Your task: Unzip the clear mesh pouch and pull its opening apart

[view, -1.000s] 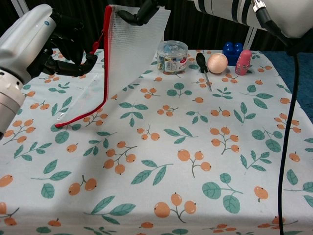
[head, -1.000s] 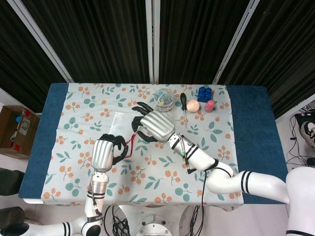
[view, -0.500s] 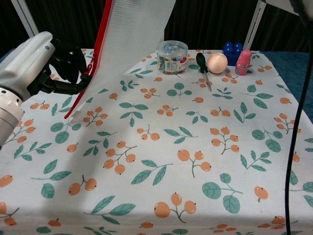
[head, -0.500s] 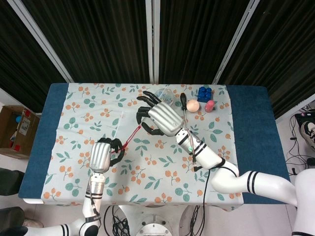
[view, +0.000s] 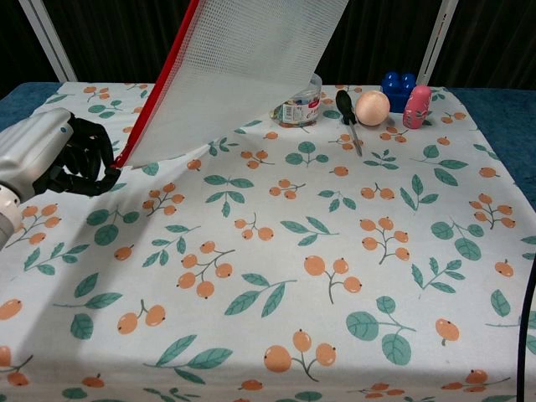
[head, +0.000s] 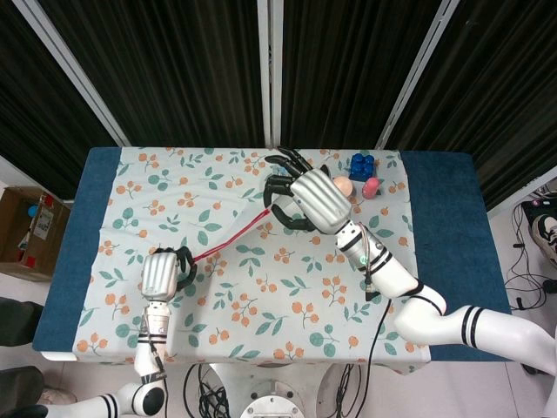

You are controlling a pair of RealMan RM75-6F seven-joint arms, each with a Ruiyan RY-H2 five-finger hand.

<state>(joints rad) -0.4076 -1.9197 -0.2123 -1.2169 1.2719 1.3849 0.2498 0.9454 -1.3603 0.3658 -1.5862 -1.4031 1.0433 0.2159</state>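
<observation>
The clear mesh pouch [view: 243,67] hangs stretched in the air between my two hands, its red zipper edge [view: 157,96] running as a taut diagonal line. In the head view the same red zipper edge [head: 231,237] spans from lower left to upper right. My left hand [view: 59,159] sits low over the table's left side, fingers curled around the pouch's lower corner at the zipper's end. That left hand [head: 161,272] shows near the front left in the head view. My right hand [head: 313,198] grips the pouch's upper end high above the table's back; the chest view does not show it.
A clear jar of clips [view: 300,109] stands partly behind the pouch. Along the back right lie a screwdriver [view: 348,113], a peach ball [view: 373,107], blue blocks [view: 398,84] and a pink figure [view: 416,106]. The floral cloth [view: 335,251] covers the table. A cardboard box [head: 26,231] sits on the floor at left.
My right hand has risen and moved back-right with the pouch's top. My left hand has drawn left and nearer the front, lower, pulling the red zipper edge out long and taut.
</observation>
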